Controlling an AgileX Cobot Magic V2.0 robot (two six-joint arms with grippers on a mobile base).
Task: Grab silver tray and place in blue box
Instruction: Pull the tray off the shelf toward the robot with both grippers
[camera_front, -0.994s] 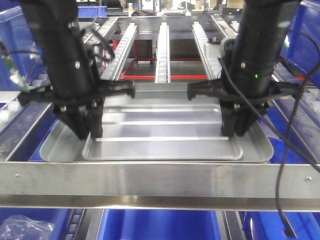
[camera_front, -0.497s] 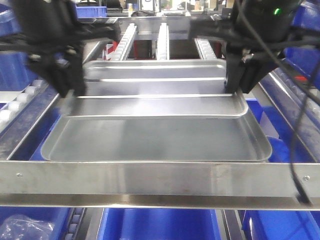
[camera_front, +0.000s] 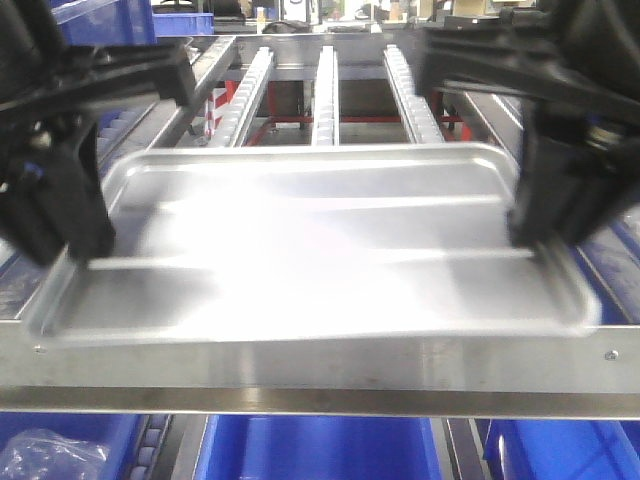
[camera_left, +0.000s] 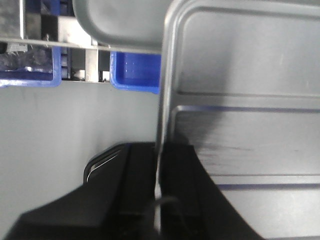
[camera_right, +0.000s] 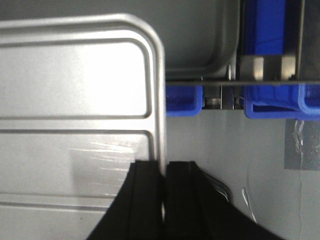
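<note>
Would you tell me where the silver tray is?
Front view, centre: the silver tray hangs above the rack, gripped between left pincer and right pincer.

Right gripper (camera_right: 164, 170) pinches the silver tray (camera_right: 75, 85) at its rim, one finger each side of the edge. Blue bins (camera_right: 272, 107) sit upper right, past a thin steel bar (camera_right: 200, 82).

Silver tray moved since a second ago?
Yes. The silver tray has lifted toward the camera: it now spans nearly the whole front rack bar, before only its middle.
</note>
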